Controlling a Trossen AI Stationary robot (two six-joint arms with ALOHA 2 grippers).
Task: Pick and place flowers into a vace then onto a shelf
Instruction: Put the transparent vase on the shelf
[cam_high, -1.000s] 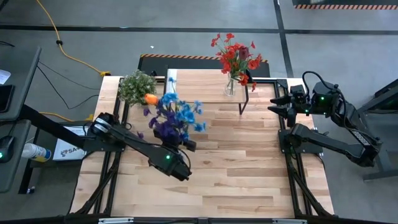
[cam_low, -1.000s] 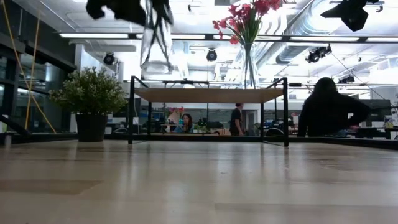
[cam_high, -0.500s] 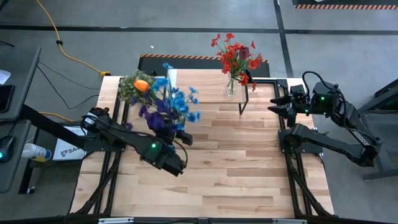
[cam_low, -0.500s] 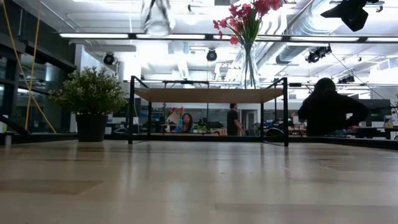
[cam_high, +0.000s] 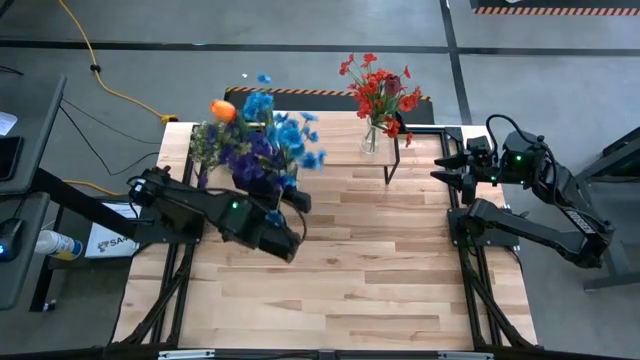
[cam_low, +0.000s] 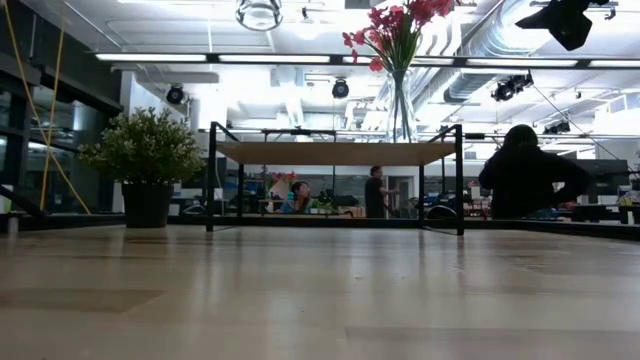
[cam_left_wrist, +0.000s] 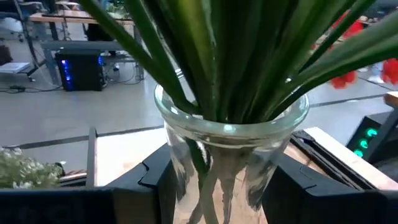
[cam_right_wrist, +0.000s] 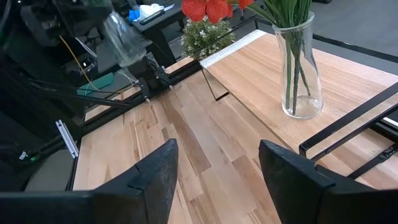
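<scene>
Glass shows in the high view only as the clear vase (cam_high: 370, 138) of red flowers (cam_high: 378, 92) standing on the shelf (cam_high: 335, 138) at the far side of the wooden surface (cam_high: 350, 270). The left gripper (cam_high: 262, 198) is raised over the left half of the surface, carrying a bunch of blue, purple and orange flowers (cam_high: 262, 140) whose blooms spread over the bushy green plant (cam_high: 205, 140) and the shelf's left end. The right gripper (cam_high: 447, 165) waits at the right edge of the surface, beside the shelf's right end, its fingers spread with nothing between them.

At surface height, the low view shows the shelf standing across the far middle, with the red flowers in their vase (cam_low: 400, 100) upright on its right part and the potted plant (cam_low: 147, 160) to its left. The round glass base of the carried vase (cam_low: 259, 13) hangs high above the shelf's left part, clear of the plank. People sit in the room behind.

Green stems (cam_left_wrist: 236, 56) fill the left wrist view, rising from the mouth of a clear glass vase (cam_left_wrist: 230, 162) that the left fingers (cam_left_wrist: 158, 180) pinch on both sides.

From the right wrist, the right fingers (cam_right_wrist: 155, 180) stand apart and empty over the surface, the red-flower vase (cam_right_wrist: 300, 68) sits on the shelf plank, and the carried vase (cam_right_wrist: 124, 38) hangs far off by the plant.
</scene>
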